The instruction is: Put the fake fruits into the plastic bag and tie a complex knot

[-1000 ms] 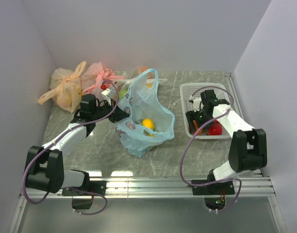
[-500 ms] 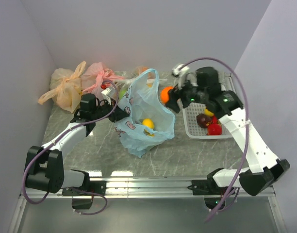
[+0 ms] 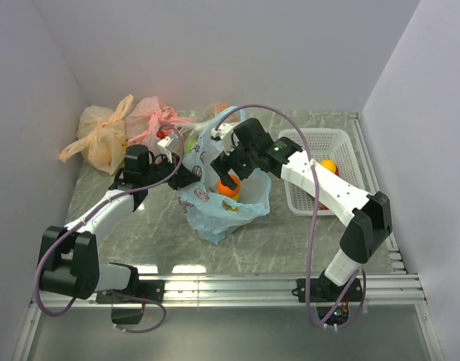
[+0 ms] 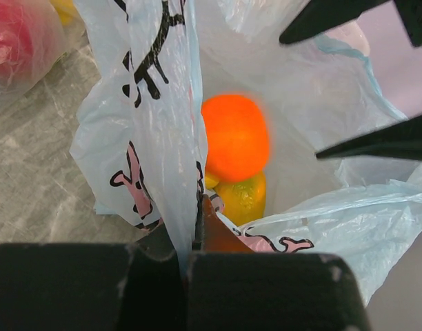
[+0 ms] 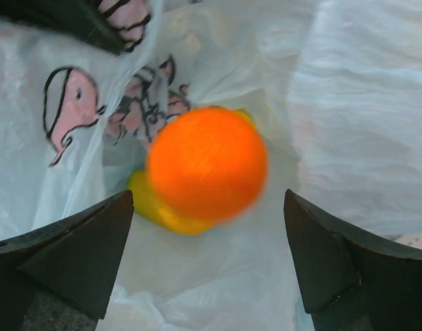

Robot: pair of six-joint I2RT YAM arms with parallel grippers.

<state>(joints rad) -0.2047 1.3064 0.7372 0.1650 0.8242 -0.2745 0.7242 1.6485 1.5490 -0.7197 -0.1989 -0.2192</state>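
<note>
Right wrist view shows the right fingers [image 5: 73, 255] spread wide, with the orange ball [image 5: 207, 162] blurred between them and touched by neither. It is inside the mouth of the plastic bag [image 5: 363, 103], just above the yellow piece [image 5: 152, 207]. The left fingers [image 4: 114, 283] are pinched shut on the bag's left wall, holding it up off the table [image 3: 290, 241]. The film looks thin, limp and slippery, likely to slump if let go; the far handle loop [image 3: 234, 113] seems the place to grip for tying. The fruits look light, hard and glossy, best taken across the middle; more lie in the basket [image 3: 350, 139] on the right
</note>
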